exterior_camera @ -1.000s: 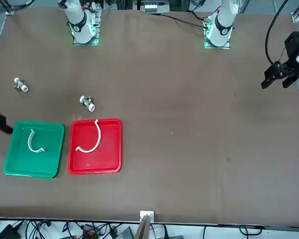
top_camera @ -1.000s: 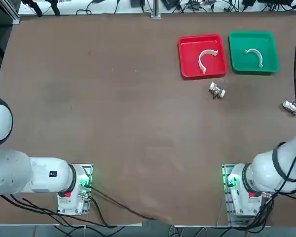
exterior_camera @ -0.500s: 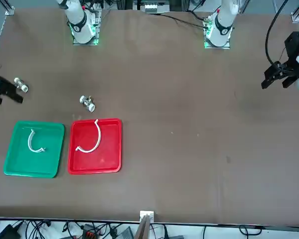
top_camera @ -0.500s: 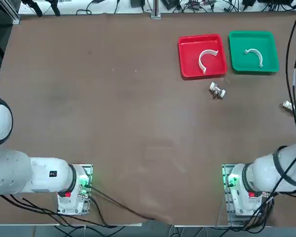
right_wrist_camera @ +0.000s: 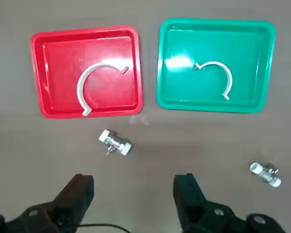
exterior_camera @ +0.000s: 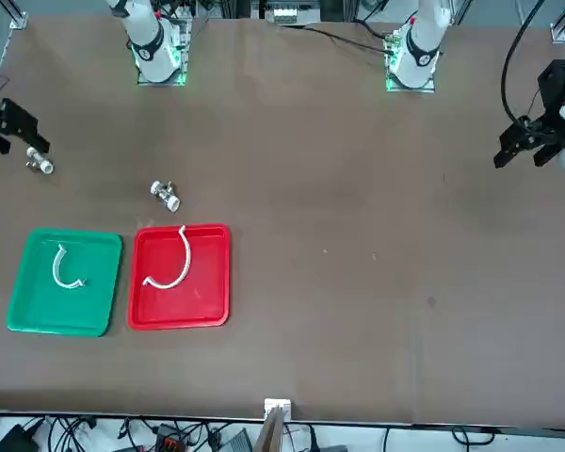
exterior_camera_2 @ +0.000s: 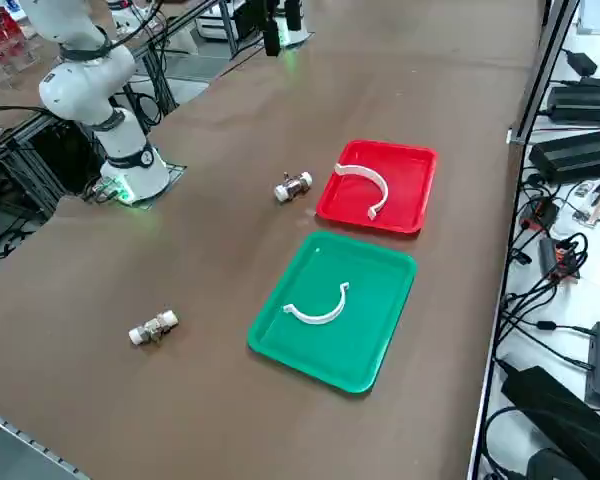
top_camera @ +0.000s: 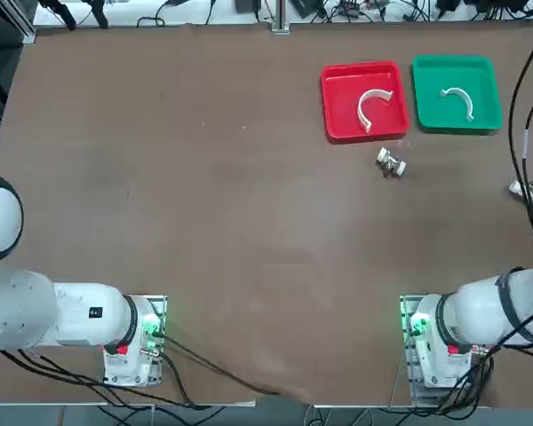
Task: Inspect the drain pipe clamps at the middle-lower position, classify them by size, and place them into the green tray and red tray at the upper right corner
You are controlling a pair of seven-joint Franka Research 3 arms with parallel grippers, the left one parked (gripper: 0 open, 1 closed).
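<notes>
One clamp [top_camera: 373,106] in each tray, trays [top_camera: 365,131] side by side.

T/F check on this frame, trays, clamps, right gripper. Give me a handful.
1. The larger clamp lies in the red tray. True.
2. The green tray holds no clamp. False: the smaller clamp lies in it.
3. The right gripper is shut on a clamp. False: it is open and empty, raised above the table near the trays.
4. Two metal fittings sit on the table outside the trays. True.
5. The two trays are stacked. False: they sit side by side.
</notes>
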